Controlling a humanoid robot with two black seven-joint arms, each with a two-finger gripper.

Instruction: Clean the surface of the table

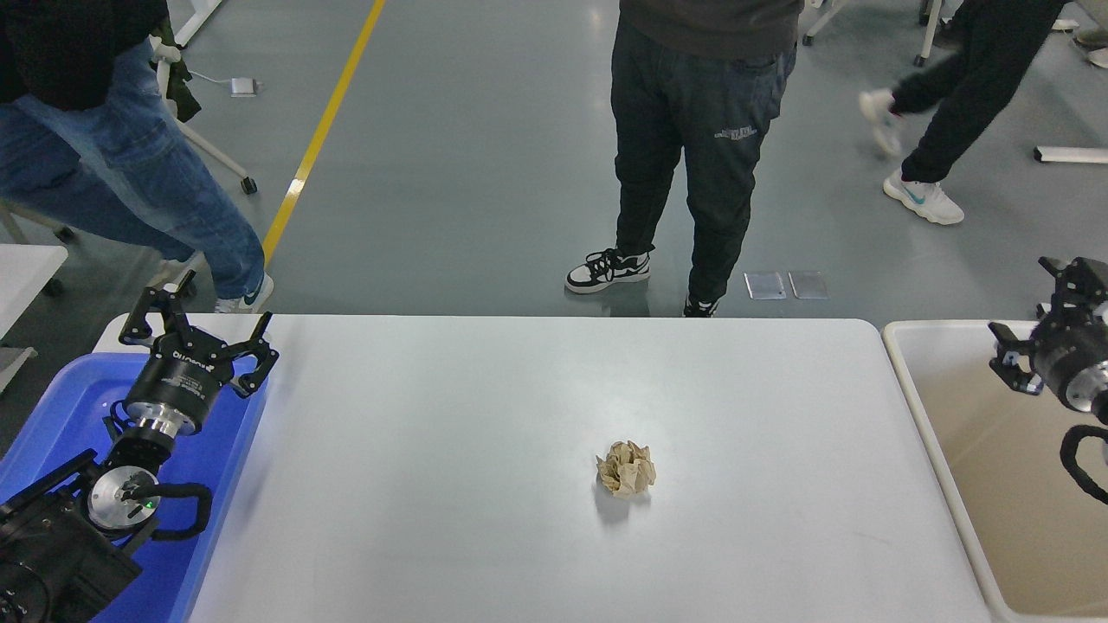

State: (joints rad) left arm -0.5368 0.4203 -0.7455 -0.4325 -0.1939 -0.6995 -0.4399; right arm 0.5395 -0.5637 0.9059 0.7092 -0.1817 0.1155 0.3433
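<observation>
We see a crumpled tan paper wad [626, 469] on the smooth matte bench [450, 450] — left pincer [197, 327] spread wide; right pincer [1034, 324], edge-cropped, seemingly open.

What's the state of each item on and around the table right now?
table surface: not clean, one piece of litter on it
crumpled paper ball: resting on the table, untouched
blue tub: at the table's left end, no litter visible in it
cream tub: at the right end, visible part empty
left gripper: open, parked over the blue tub
right gripper: open, above the cream tub, holding nothing
</observation>
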